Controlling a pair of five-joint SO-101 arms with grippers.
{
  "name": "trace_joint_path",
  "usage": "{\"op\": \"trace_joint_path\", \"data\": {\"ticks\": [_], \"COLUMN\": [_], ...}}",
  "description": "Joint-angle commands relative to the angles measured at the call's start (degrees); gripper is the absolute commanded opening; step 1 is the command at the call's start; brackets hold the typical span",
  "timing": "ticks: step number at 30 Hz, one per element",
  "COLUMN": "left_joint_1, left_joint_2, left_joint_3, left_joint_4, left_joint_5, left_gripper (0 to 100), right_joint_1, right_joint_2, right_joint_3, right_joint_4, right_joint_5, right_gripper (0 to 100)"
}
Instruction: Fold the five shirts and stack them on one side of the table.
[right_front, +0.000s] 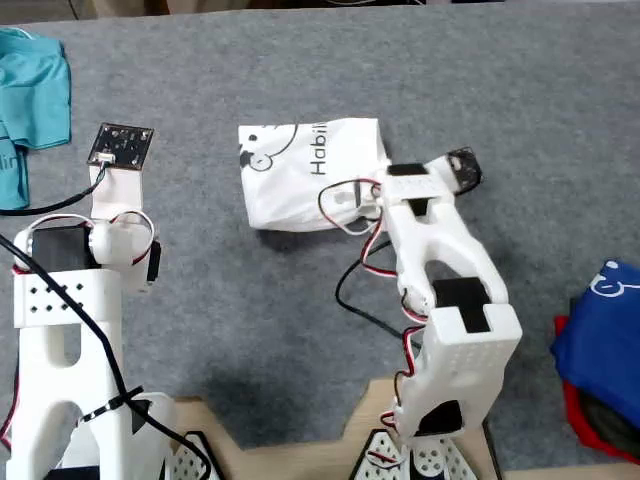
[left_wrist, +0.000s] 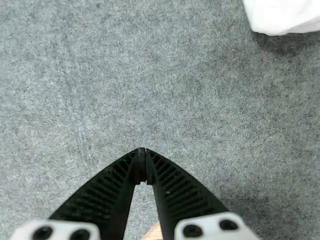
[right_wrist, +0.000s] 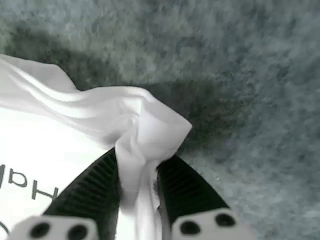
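**Figure.** The right gripper (right_wrist: 137, 161) is clenched on a bunched fold at the edge of the white shirt (right_front: 310, 175), with cloth pinched between its jaws. The left gripper (left_wrist: 141, 162) is closed on nothing, its tips meeting above bare grey table (right_front: 500, 80). The white shirt lies as a compact folded rectangle just toward 12 o'clock of the table's centre, gripped on its 3 o'clock side. A teal shirt (right_front: 30, 100) lies loose at 10 o'clock, and a blue shirt (right_front: 605, 330) sits over a red garment (right_front: 570, 400) at 4 o'clock. The step in hand appears to be finishing or shifting this folded shirt. The next move likely calls for a firm pinch and a low carry, so the folds hold.
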Motion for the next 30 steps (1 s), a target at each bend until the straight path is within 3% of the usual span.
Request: {"op": "trace_joint_path", "data": {"ticks": [1,11,30], "left_joint_1": [-0.7,-0.8,-0.6], "left_joint_2": [-1.5,-1.5,-1.5], "left_joint_3": [-0.4,-0.5,-0.5], "left_joint_4": [-0.4,-0.3,-0.3], "left_joint_5": [-0.4,-0.4,-0.4], "left_gripper": [2,2,2], "right_joint_1": [3.6,12.2,41.1], "right_joint_2": [-0.5,-0.4,-0.2], "right_joint_3": [-5.8,-20.0,-48.7], "right_joint_4": [5.2,12.0,28.1], "right_joint_5": [1.7,7.8,25.9], "right_gripper": [0.5,0.5,0.5]}}
